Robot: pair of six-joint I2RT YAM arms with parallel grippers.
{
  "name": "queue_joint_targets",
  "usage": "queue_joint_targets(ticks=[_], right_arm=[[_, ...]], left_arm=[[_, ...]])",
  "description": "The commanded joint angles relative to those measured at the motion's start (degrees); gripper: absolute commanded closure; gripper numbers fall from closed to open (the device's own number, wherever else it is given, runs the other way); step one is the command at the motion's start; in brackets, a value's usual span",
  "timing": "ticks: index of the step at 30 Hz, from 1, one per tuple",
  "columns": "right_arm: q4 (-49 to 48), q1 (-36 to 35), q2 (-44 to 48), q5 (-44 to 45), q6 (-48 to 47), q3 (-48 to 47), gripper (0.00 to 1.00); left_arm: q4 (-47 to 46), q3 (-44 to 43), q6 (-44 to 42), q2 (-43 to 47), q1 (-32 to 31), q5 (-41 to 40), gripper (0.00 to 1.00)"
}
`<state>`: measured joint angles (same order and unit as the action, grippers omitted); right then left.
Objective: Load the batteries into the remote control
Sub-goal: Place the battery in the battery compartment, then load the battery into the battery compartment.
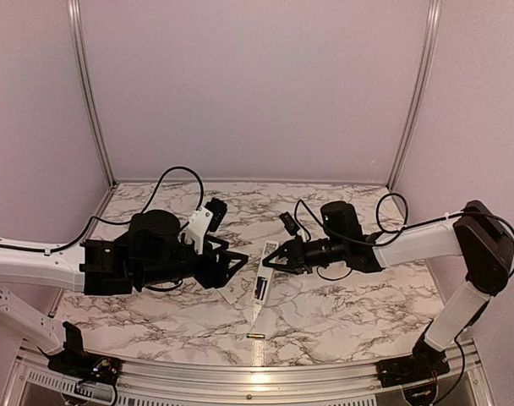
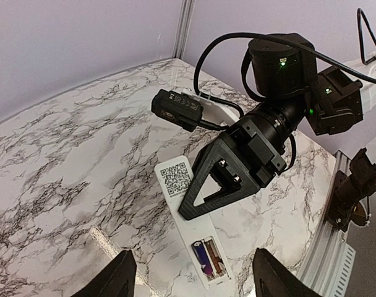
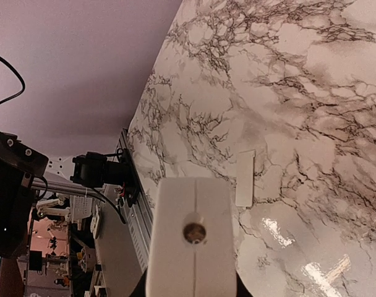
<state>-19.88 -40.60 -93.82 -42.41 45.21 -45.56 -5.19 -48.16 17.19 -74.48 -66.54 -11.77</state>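
Observation:
The white remote control [image 1: 260,288] is held with its back up above mid-table, QR label [image 2: 175,179] at its far end. Its open compartment [image 2: 214,260] holds the dark battery [image 2: 205,258] in one slot; the other slot shows bare contacts. My right gripper [image 1: 278,256] is shut on the remote's far part, and the remote's end [image 3: 191,241] fills the right wrist view. My left gripper [image 2: 197,275] is open, clear of the compartment end, touching nothing. The golden battery [image 1: 255,336] lies on the table near the front edge.
A small white rectangular cover [image 3: 245,178] lies flat on the marble table [image 1: 341,304], beside the remote. The metal front rail [image 1: 257,372] runs along the near edge. Pale walls close in the back and sides.

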Motion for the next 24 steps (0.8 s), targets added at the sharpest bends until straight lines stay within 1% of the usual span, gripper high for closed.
queue_joint_targets(ticks=[1, 5, 7, 11, 16, 24], right_arm=[[1.3, -0.4, 2.2, -2.1, -3.8, -2.3, 1.00], [0.9, -0.7, 2.1, -3.7, -4.3, -2.6, 1.00], [0.8, -0.7, 2.0, -4.6, -4.5, -2.7, 1.00], [1.8, -1.1, 2.1, -5.4, -6.2, -3.0, 1.00], [3.5, -1.2, 1.8, -5.7, -7.8, -3.5, 1.00], [4.2, -2.4, 0.0, -6.4, -8.2, -4.1, 1.00]], left_arm=[[1.0, 3.4, -10.8, 2.7, 0.3, 4.3, 0.39], [0.9, 5.3, -19.6, 2.9, -0.2, 8.6, 0.56], [0.0, 6.3, -22.7, 3.1, -0.5, 10.1, 0.61], [-0.3, 6.8, -26.7, 3.0, -1.3, 11.6, 0.63], [0.2, 6.0, -29.3, 1.3, -1.8, 11.6, 0.64], [1.7, 2.4, -32.8, -3.6, -2.2, 11.6, 0.74]])
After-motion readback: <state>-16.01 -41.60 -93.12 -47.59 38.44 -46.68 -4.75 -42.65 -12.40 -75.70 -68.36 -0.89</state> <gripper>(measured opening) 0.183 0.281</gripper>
